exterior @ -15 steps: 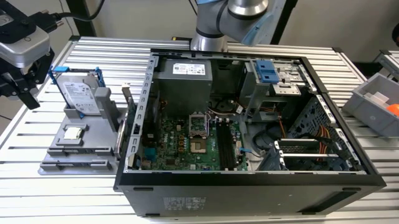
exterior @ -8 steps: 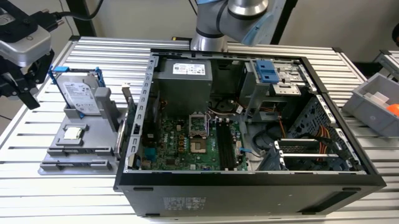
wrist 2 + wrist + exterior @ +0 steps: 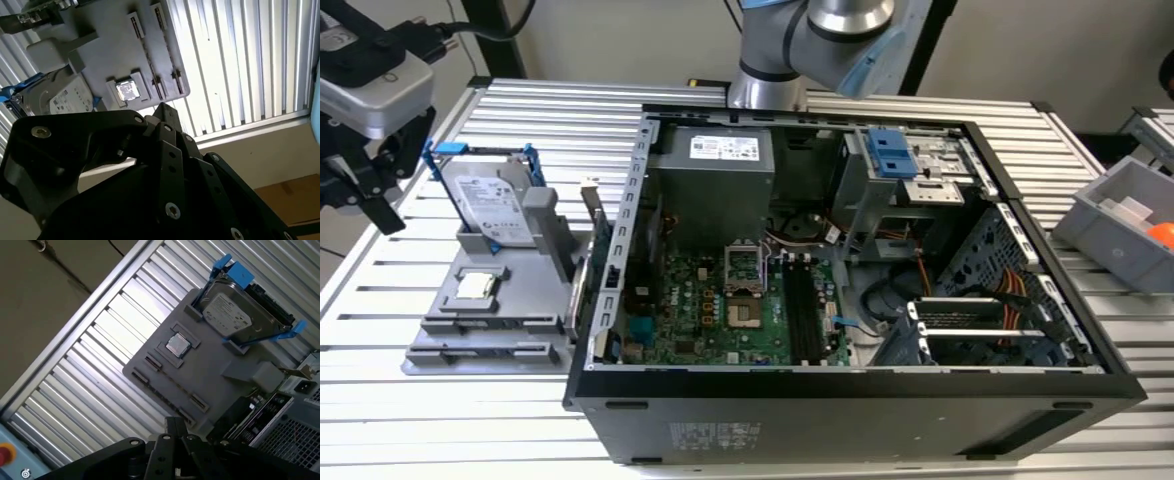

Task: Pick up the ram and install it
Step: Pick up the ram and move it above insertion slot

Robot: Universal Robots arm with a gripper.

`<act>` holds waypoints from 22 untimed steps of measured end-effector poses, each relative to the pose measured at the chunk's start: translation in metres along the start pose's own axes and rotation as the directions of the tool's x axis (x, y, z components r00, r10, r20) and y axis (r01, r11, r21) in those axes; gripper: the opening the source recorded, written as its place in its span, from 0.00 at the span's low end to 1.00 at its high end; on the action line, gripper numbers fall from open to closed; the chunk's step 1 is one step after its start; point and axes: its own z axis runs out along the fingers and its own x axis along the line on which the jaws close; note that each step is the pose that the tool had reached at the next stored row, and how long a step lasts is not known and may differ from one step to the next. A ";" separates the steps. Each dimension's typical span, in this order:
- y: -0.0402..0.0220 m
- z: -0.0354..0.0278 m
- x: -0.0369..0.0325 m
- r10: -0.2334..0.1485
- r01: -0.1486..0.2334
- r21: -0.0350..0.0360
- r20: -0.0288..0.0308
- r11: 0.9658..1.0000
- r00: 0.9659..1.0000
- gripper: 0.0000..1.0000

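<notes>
The gripper (image 3: 360, 195) is pressed together, and it may bump the case (image 3: 854, 400) reaching the ram (image 3: 250, 415), in the long holders at the gripper's 5 o'clock in the exterior view.

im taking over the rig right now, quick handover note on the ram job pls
Pincer: at the exterior view's left, beside the grey fixture, carrying no ram.
Ram: it looks like the two thin sticks in the long parallel holders at the fixture's front. The pincer is apart from them.
Motherboard slots: the long black ones look unfilled.
Done: nothing that shows. The ram is not picked up.
Left: the pick and the install.
</notes>
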 end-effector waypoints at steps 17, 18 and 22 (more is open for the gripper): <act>0.0007 -0.0001 -0.0006 -0.229 0.229 -0.004 -0.011 0.974 0.973 0.00; 0.0007 -0.0001 -0.0006 -0.239 0.239 -0.004 -0.012 0.971 0.971 0.00; 0.0007 -0.0001 -0.0006 -0.275 0.274 -0.005 -0.013 0.962 0.961 0.00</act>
